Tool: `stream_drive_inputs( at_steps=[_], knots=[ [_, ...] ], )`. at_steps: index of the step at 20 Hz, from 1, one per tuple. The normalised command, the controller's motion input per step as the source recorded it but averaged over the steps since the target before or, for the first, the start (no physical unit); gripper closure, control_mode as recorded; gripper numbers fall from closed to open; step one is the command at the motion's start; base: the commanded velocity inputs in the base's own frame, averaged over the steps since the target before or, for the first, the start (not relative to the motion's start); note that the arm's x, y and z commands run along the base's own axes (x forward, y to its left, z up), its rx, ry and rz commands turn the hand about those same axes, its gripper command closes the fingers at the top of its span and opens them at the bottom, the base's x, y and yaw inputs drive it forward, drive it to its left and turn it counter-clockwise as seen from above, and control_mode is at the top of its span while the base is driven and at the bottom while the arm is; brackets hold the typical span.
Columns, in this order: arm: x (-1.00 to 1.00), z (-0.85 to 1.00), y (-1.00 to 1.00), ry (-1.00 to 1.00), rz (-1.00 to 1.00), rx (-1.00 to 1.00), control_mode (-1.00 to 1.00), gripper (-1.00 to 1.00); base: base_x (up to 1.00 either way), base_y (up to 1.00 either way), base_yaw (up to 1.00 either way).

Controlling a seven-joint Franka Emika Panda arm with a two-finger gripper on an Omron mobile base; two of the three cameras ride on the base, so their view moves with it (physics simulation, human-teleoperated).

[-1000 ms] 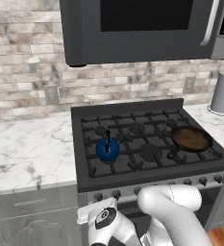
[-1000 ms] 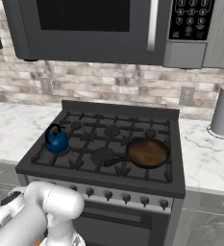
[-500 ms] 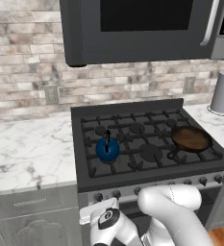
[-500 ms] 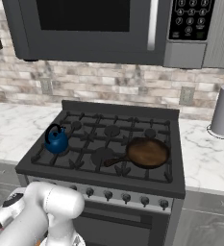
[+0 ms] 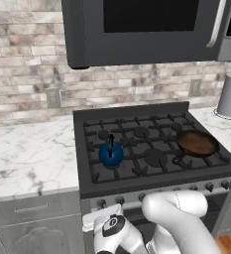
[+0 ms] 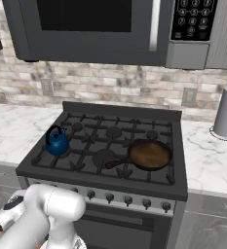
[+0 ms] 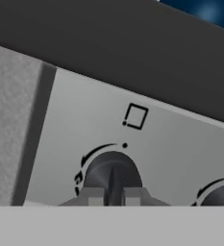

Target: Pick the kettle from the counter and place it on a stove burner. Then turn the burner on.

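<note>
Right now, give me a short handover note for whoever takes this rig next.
Gripper: at the leftmost stove knob on the front panel, fingers either side of its ridge; whether it grips, I cannot tell.
Kettle: off the counter, upright on the front-left stove burner.
Frying pan sits on the right side.
Done: kettle placed.
Left: turn the knob to light that burner.

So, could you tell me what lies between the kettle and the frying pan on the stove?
In the right base view, only bare black grate bars and an uncovered stove burner separate the kettle from the frying pan, whose handle points toward that burner.
</note>
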Motion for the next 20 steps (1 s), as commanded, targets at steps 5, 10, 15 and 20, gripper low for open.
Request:
stream_drive_inputs(
  at_steps=[5,10,15,20],
  knots=[
    [0.0,-0.16,0.0,0.0,0.17,-0.08,-1.0,1.0,0.0,0.0,0.0],
    [0.0,-0.42,0.03,0.17,0.34,-0.21,-1.0,1.0,0.0,0.0,0.0],
    [0.08,-0.66,0.11,0.3,0.35,-0.29,-1.0,1.0,0.0,0.0,0.0],
    [0.04,-0.76,0.24,0.29,0.39,-0.33,-1.0,1.0,0.0,0.0,0.0]
  ],
)
